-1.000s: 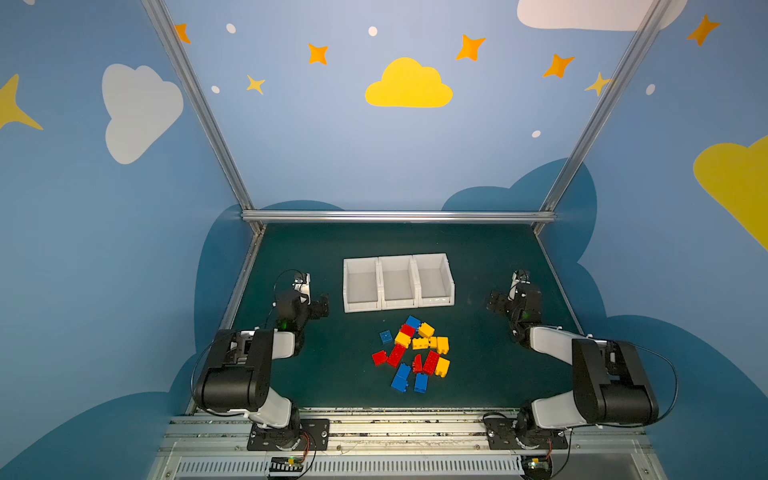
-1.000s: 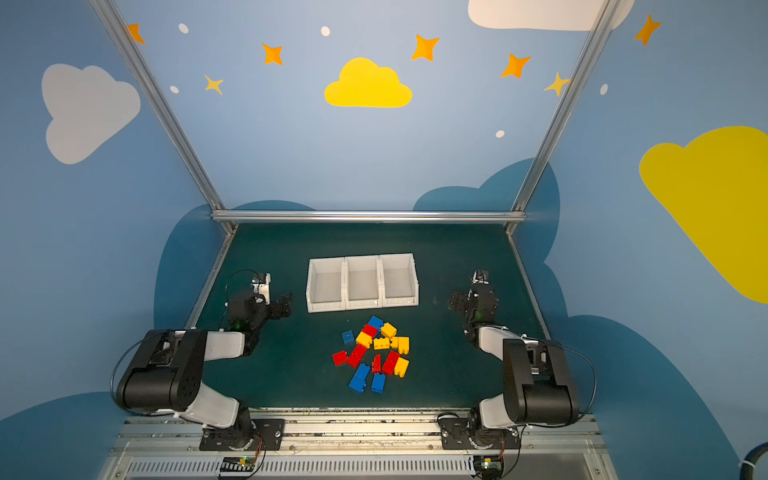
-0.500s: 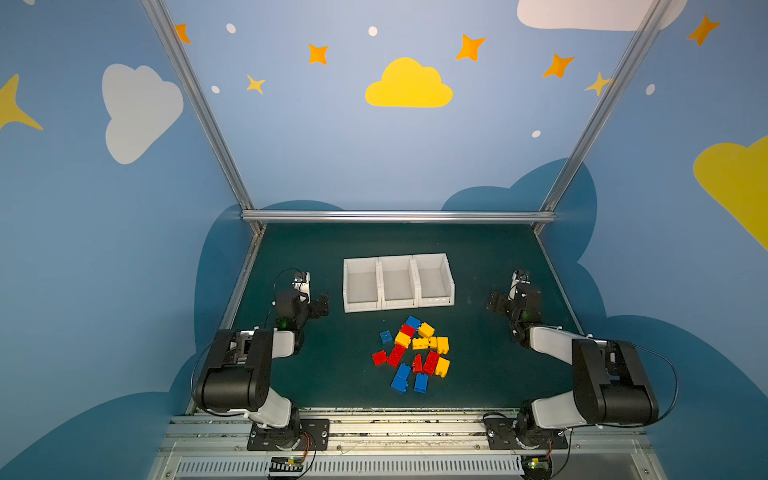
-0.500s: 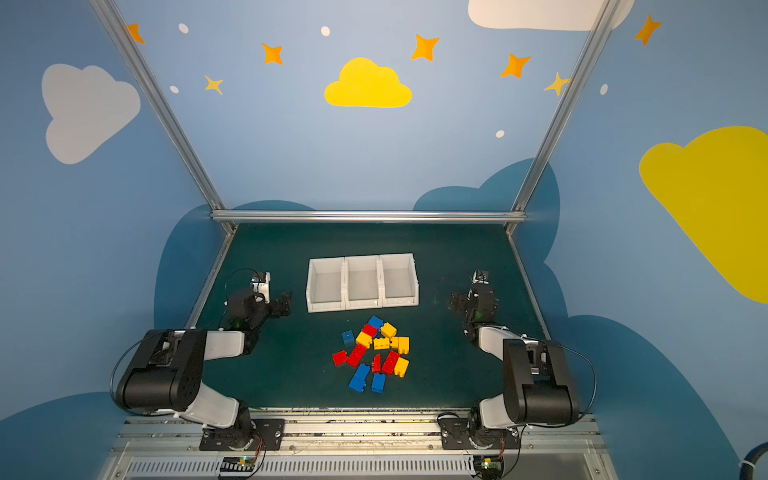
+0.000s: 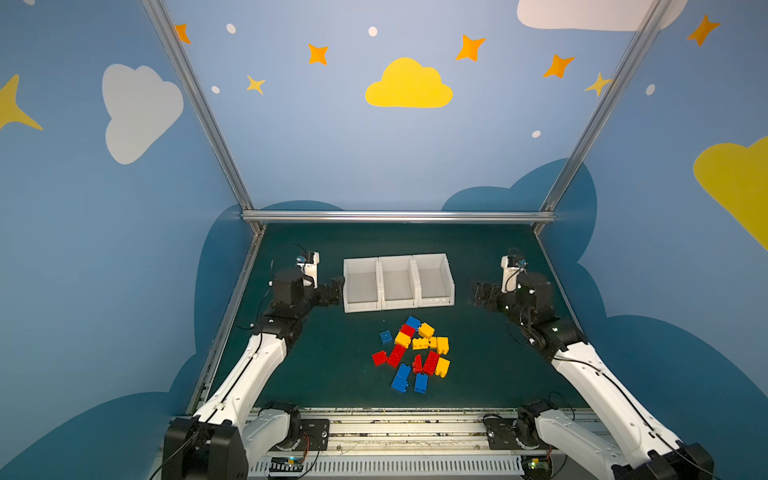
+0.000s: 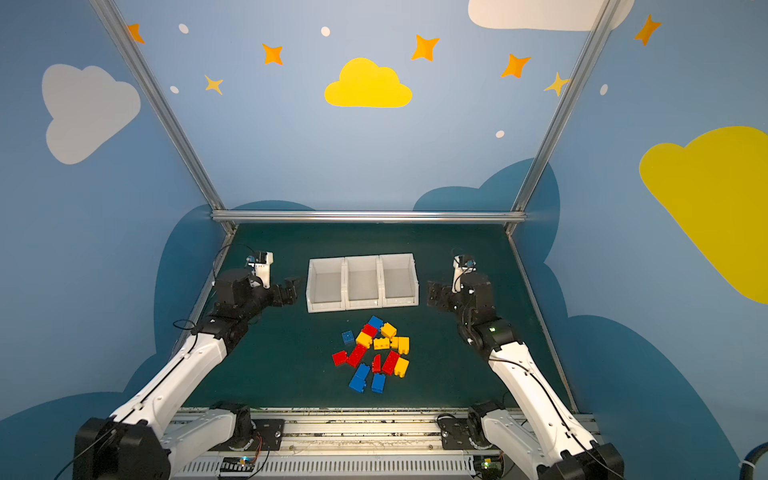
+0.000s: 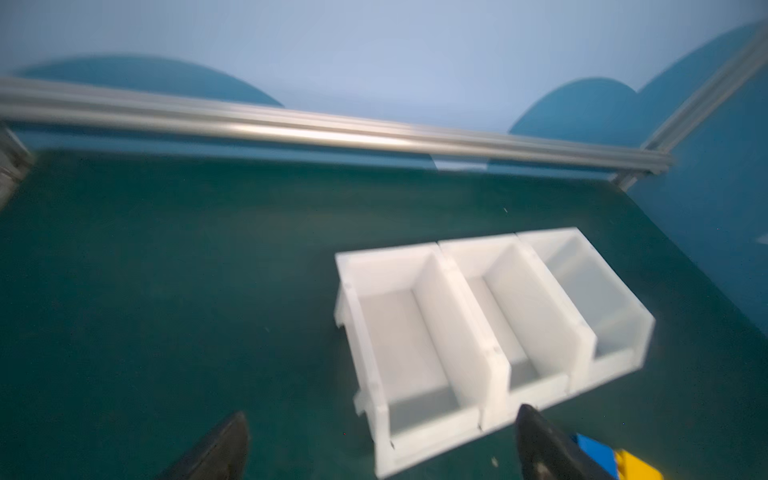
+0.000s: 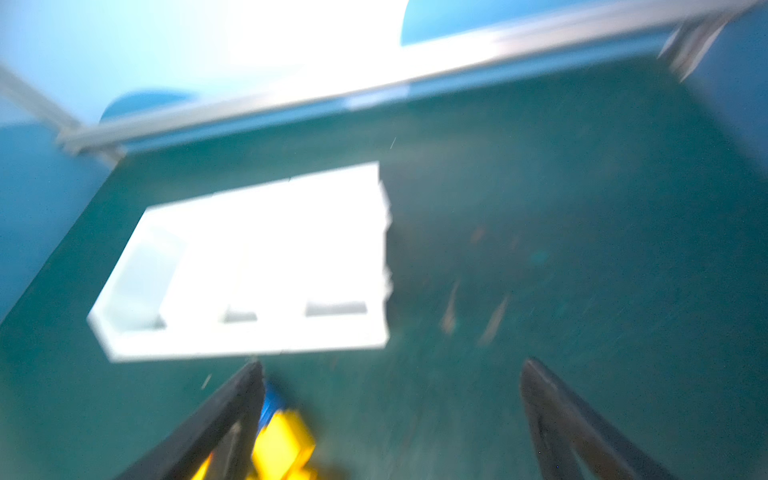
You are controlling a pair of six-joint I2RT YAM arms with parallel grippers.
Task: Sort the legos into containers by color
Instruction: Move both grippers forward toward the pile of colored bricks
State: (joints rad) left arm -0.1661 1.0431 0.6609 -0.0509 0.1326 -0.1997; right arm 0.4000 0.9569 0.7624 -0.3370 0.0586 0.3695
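Three joined white rectangular plastic bins [image 5: 398, 306] on dark green mat [image 5: 316, 374]; red, yellow, blue studded plastic bricks [image 5: 415, 353] heaped before them. Left gripper [image 5: 338, 291], right gripper [image 5: 477, 295] flank bins — jaws wide, nothing held. Wrist views catch only pile's edge — both top views, whole heap.

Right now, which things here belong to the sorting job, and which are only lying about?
For the job:
- legos, red, yellow and blue, heaped on the mat
- three white bins, all empty

Not for the job:
- mat
- rail
- wall
No loose clutter seen.
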